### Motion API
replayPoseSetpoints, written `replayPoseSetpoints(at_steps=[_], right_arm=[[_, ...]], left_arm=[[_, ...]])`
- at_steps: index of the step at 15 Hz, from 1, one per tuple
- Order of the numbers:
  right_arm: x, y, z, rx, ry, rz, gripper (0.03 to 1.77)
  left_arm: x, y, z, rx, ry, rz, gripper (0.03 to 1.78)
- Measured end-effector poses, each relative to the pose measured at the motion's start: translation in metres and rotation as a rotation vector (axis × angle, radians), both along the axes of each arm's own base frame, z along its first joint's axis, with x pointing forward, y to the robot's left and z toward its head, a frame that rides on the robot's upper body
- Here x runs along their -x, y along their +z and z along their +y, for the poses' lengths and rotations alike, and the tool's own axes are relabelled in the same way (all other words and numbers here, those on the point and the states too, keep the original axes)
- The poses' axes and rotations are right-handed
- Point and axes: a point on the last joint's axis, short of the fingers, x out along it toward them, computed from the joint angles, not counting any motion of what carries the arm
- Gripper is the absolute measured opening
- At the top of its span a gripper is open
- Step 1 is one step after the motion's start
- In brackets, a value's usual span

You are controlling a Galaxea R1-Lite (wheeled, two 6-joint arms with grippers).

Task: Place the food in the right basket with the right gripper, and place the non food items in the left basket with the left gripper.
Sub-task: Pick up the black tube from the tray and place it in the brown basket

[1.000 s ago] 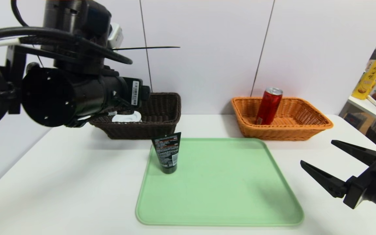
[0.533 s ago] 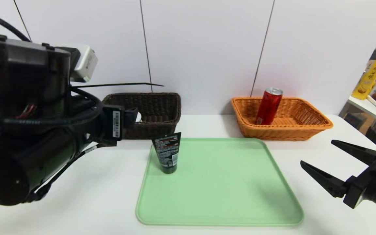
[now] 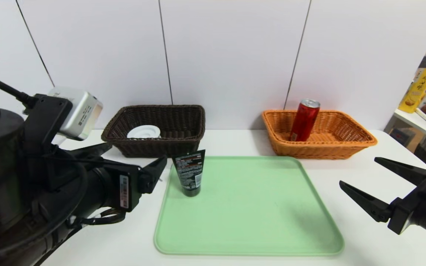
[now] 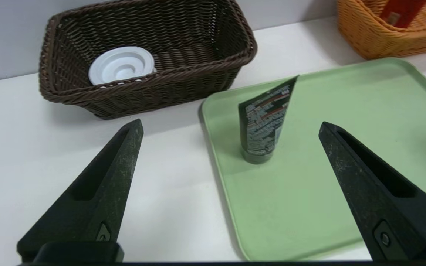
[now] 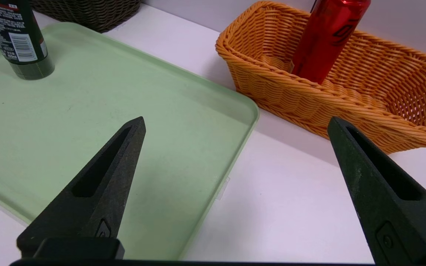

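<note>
Black tube [image 3: 189, 171] stands upright on green tray [image 3: 257, 221] (unheld).

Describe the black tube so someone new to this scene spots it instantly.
Find the green tray in the middle of the white table, in front of two wicker baskets. At the tray's far left corner, nearest the dark brown basket, stands the black tube, cap down. It is the only thing on the tray, dark with white and red print.
</note>
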Motion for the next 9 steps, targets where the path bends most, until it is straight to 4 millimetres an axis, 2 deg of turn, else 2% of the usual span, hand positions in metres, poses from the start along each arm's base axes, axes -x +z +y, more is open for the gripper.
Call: replayPoseSetpoints(at_steps=[5,9], right_arm=[[-0.003,0.001,0.005,0.019,0.006,-0.004,1.69],[-0.003,-0.001,0.012,0.028,0.009,0.006,1.69]], left_arm=[[0.009,-0.012,0.006,0.004,-0.048,0.026,1.69],[0.01,-0.033,-0.004,0.038,-0.076,0.036,1.69]])
